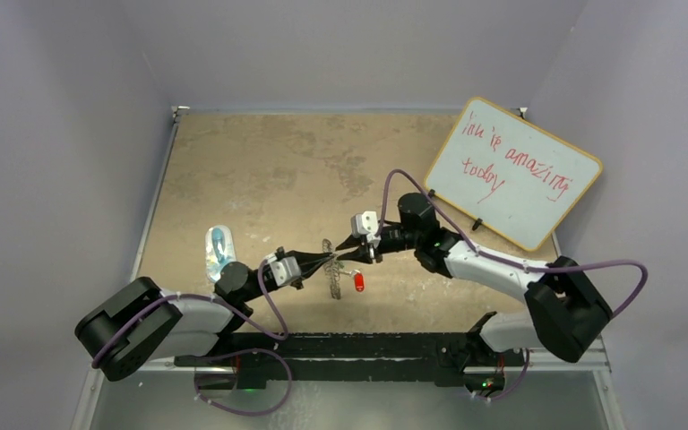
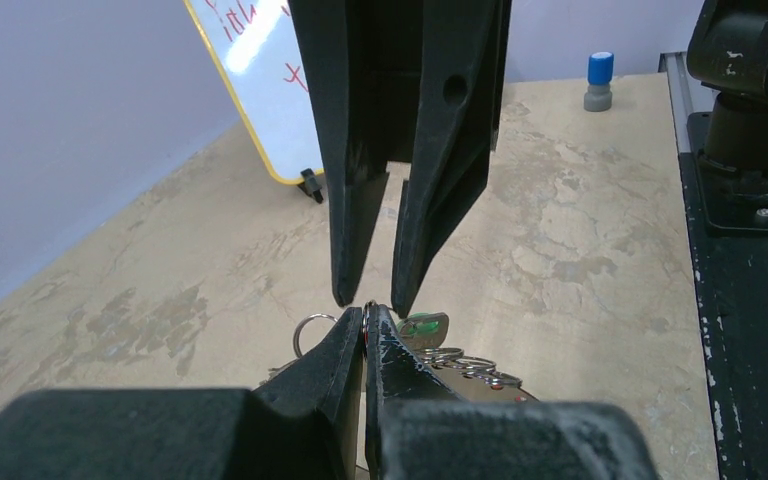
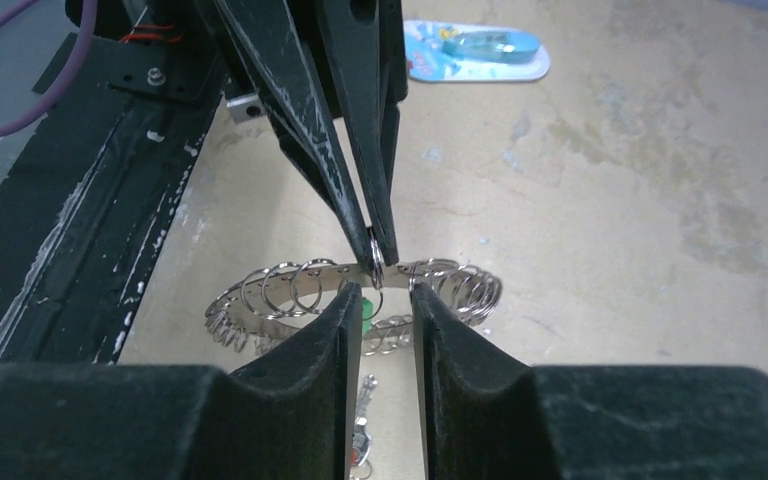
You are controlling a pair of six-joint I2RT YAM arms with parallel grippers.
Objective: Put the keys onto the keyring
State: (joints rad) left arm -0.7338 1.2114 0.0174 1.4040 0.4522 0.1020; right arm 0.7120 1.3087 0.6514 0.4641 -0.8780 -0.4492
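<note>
Right wrist view shows the keyring (image 3: 290, 285) in the middle of the frame, tilted, with its fringe of small loops spread to both sides. I cannot tell if its lower edge touches the table (image 1: 260, 161).

The green key (image 2: 422, 326) is just under the ring band, close beside the fingertips that hold the ring. Only its green head is visible, and it is not clear whether it hangs on a loop. The red key (image 1: 358, 283) hangs from the keyring, toward the right arm.

The left gripper (image 3: 378, 250) comes from above in this view and is clenched on one small loop at the rim of the keyring, its two tips pressed together there. The right gripper (image 3: 380, 300) is released: its fingers stand apart with a clear gap, one on each side of the held loop and very near the left tips, and they grasp nothing. From the top camera the two grippers meet tip to tip over the near middle of the table.

A clear bluish plastic object (image 1: 218, 251) lies on the table to the left, well apart from the ring. A whiteboard (image 1: 512, 172) with red writing leans at the far right.
</note>
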